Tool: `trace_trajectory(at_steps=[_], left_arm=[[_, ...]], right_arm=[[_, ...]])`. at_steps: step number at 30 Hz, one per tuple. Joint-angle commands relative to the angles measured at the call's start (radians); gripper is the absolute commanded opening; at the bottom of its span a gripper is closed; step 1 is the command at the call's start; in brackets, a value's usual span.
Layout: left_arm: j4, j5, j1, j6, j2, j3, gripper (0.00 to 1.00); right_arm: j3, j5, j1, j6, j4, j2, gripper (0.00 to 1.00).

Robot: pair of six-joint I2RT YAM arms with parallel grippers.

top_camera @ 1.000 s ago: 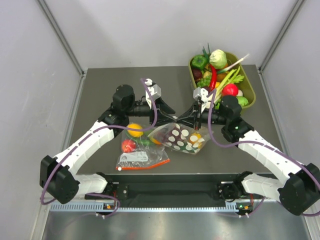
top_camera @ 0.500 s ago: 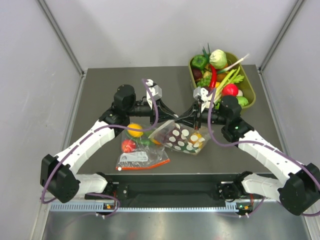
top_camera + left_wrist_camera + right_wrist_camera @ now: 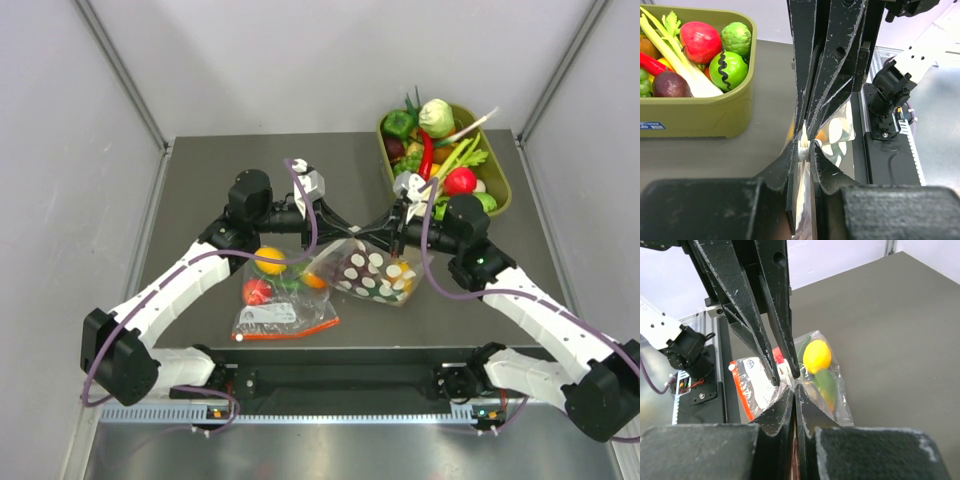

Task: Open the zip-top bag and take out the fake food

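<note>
The zip-top bag (image 3: 376,273), clear with white dots, hangs above the table between my two grippers. My left gripper (image 3: 346,227) is shut on its top edge, pinching a white tab (image 3: 804,148) in the left wrist view. My right gripper (image 3: 367,232) is shut on the same edge right beside it (image 3: 794,389), fingertips almost touching the left ones. The dotted bag shows below the left jaws (image 3: 841,134). A bit of yellow fake food (image 3: 406,285) shows through the bag. The green piece is not clear.
A plain clear bag (image 3: 285,305) with a red-orange zip strip and small round fruits lies left of the dotted bag, also in the right wrist view (image 3: 747,390). An olive bin (image 3: 497,195) of toy produce stands at the back right (image 3: 695,112).
The right gripper has barely moved, and the dotted bag hangs a little further to the right. The left gripper has stayed put.
</note>
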Motion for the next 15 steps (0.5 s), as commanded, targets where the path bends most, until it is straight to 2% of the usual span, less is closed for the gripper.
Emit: trace_trajectory(at_steps=[1, 15], left_arm=[[-0.041, -0.001, 0.000, 0.016, 0.002, -0.007, 0.02], [-0.052, -0.024, 0.002, 0.022, 0.002, -0.032, 0.02]], right_arm=[[0.050, 0.068, -0.001, -0.004, 0.147, -0.059, 0.00], [0.102, 0.154, -0.061, 0.044, 0.168, -0.079, 0.00]])
